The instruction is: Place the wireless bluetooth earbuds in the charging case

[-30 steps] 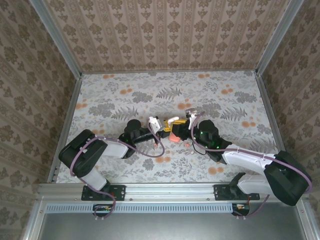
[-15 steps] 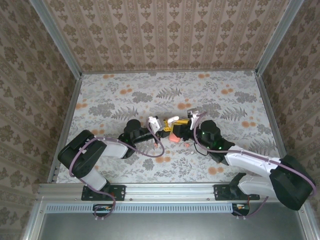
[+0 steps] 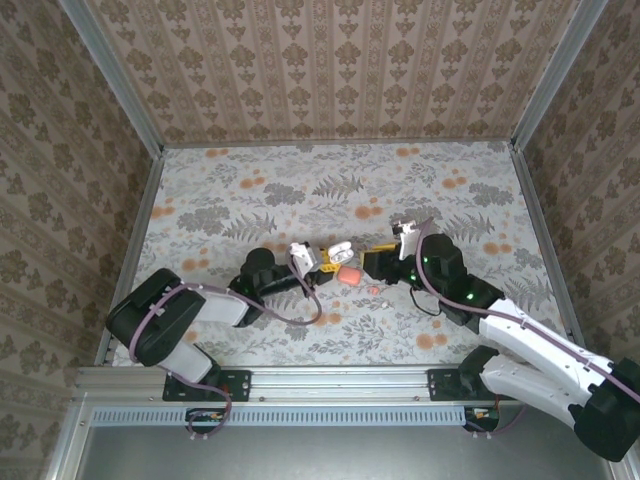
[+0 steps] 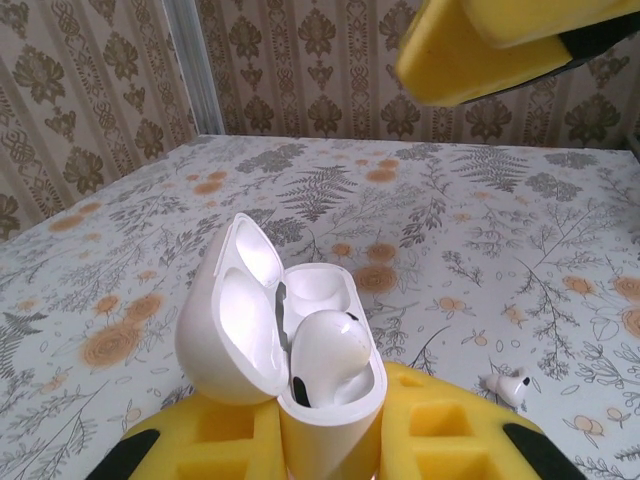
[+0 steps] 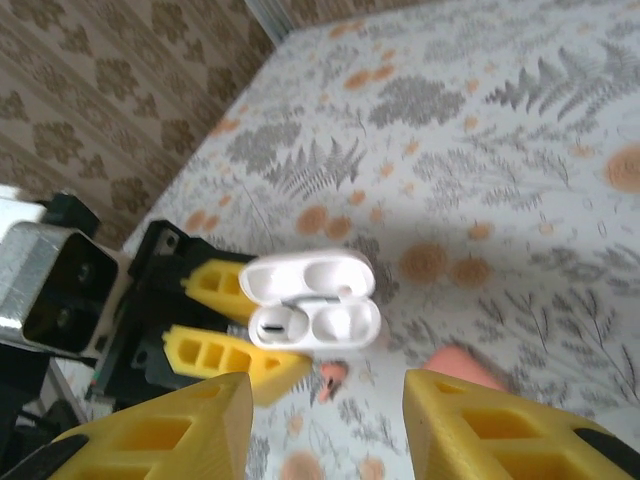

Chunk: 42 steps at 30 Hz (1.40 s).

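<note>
Your right hand [image 3: 378, 252] has pulled back to the right, away from the charging case [image 3: 339, 250]. Its fingers are partly open, with nothing between them. Your left hand is held level well above the desk [image 3: 250, 190], and it pinches the case from both sides. The case stands with its mouth up and its lid tipped back. One white earbud [image 4: 325, 350] sits in a hole, its stem hidden inside. A second white earbud [image 4: 508, 385] lies on the desk nearby, too small to see well.
</note>
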Available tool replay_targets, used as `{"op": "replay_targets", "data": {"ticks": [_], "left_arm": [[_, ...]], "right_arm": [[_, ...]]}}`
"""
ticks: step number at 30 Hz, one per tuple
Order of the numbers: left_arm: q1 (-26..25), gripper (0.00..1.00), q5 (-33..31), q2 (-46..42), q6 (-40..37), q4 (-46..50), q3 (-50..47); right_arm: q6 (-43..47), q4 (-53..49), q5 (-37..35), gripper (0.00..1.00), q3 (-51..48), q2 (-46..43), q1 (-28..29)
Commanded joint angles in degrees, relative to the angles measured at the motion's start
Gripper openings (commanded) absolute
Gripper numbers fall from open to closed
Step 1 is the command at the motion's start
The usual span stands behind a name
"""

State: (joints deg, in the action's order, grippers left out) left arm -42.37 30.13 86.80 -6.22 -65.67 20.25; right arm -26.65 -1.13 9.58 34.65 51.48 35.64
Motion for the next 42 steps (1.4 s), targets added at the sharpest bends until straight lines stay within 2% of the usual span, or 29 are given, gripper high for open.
{"op": "replay_targets", "data": {"ticks": [1,6,13,16,19,24,26,35,42], "left_arm": [[-0.67,0.05,-0.8,-3.27,-1.58,0.51,-2.03],[-0.94,0.05,-3.27,-8.25,-1.77,4.14,-5.01],[-1.49,0.05,-6.73,-18.44,-4.95,17.59,-6.4],[-1.81,0.05,-7.51,-23.16,-6.38,23.7,-6.54],[-2.34,0.05,-8.69,-28.07,-7.56,30.15,-6.69],[-2.7,0.05,-10.62,-34.61,-8.61,35.69,-8.32],[-2.72,0.05,-11.48,-36.12,-8.72,36.33,-9.12],[-2.88,0.05,-13.16,-39.67,-8.71,39.22,-9.97],[-2.92,0.05,-13.87,-41.01,-8.73,40.09,-10.34]], "right_arm": [[2.83,-16.3,1.82,0.45,4.88,-0.55,-0.48],[6.38,-30.72,2.51,0.45,10.76,2.07,-0.83],[14.11,-49.58,0.76,0.44,20.45,11.56,-0.9],[16.61,-51.03,3.31,0.45,23.44,15.47,-1.1],[17.66,-55.43,-0.59,0.45,27.93,20.36,-1.18],[20.51,-63.53,-4.39,0.44,34.01,29.28,-0.51],[20.6,-64.39,-7.29,0.44,34.85,32.4,0.35],[25.38,-65.83,-8.6,0.45,35.08,45.61,4.85],[28.04,-62.78,-10.63,0.47,35.17,52.41,5.32]]}}
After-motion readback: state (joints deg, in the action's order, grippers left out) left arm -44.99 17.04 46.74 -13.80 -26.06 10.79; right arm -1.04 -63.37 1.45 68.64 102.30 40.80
